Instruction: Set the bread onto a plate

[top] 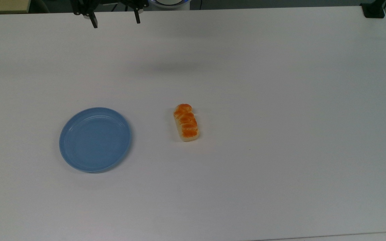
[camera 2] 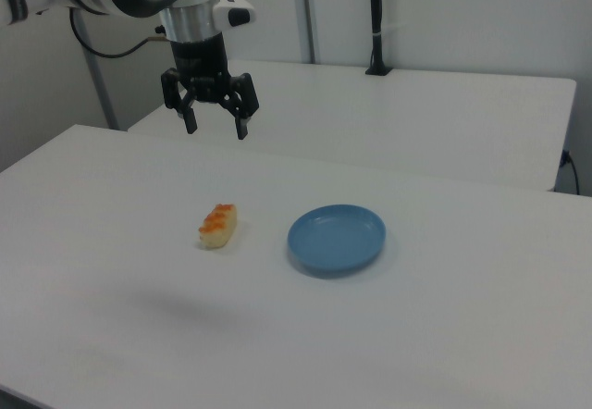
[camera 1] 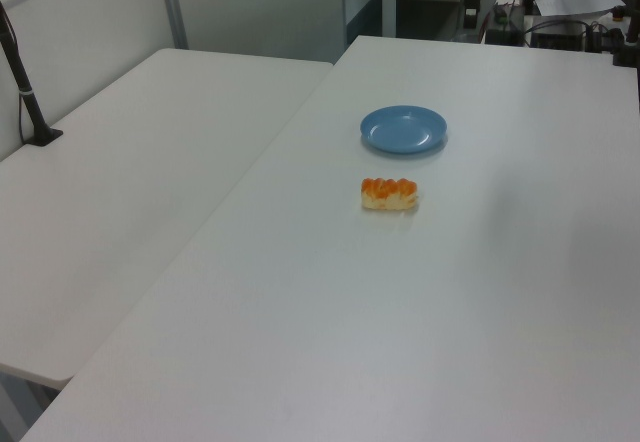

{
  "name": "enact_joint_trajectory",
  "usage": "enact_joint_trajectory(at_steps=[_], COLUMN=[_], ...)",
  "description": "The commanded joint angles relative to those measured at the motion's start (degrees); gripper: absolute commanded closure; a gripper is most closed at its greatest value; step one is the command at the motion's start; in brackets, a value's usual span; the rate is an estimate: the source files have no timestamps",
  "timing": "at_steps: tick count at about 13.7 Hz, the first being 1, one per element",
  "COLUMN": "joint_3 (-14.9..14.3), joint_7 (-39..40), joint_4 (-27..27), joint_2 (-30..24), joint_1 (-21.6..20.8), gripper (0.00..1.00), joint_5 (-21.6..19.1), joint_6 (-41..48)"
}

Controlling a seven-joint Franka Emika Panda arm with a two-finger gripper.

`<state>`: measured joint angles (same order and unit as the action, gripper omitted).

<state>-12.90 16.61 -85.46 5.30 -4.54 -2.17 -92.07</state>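
Note:
The bread (top: 186, 122), a small loaf with a glossy orange-brown top, lies on the white table near its middle, also visible as bread (camera 1: 389, 193) and bread (camera 2: 218, 225). The light-blue plate (top: 95, 139) sits bare a short way to the top view's left of the loaf; plate (camera 1: 403, 128), plate (camera 2: 336, 239). My gripper (top: 115, 23) hangs open and holding nothing at the table's far edge in the top view. In the right view the gripper (camera 2: 215, 128) is high above the table, well above the loaf.
A black clamp (top: 374, 10) sits at the table's far right corner in the top view. A second white table (camera 1: 140, 172) adjoins on the left view's left, with a black pole (camera 1: 25, 92) on it. Cables and equipment (camera 1: 560, 22) lie beyond the far end.

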Motion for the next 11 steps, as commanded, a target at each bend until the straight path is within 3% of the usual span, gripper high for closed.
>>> enact_joint_trajectory(at_steps=[1,7,11], joint_3=[0.1,0.2,0.4], joint_7=[-0.3,-0.6,0.3], joint_4=[-1.1,-1.4,-6.9], joint_2=[-1.5,-1.2,-1.0], joint_1=[-0.4,-0.9,-0.9], gripper=[0.00,0.00,0.00], joint_5=[0.5,-0.1,-3.4], joint_6=[2.2,1.7,-6.8])
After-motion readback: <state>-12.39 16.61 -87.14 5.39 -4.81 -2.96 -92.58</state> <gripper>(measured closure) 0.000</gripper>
